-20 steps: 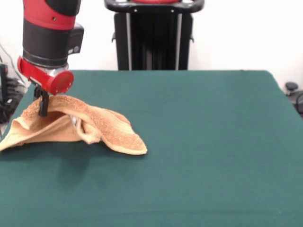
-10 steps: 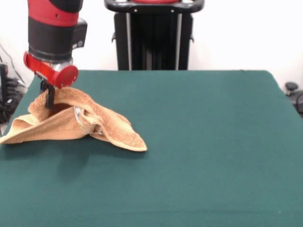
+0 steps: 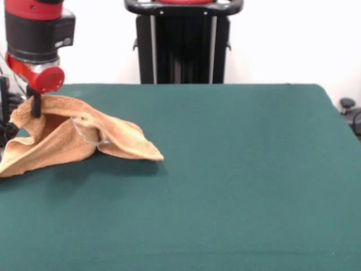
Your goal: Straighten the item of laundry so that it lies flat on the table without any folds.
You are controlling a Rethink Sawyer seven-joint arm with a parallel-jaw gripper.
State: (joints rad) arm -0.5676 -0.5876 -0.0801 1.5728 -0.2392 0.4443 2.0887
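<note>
Since 1 second earlier, gripper had dragged towel sideways on counter; fingers pinching it, still bunched, unflattened.

Crumpled, folded towel at the green table's left edge, one raised corner in the gripper.
</note>
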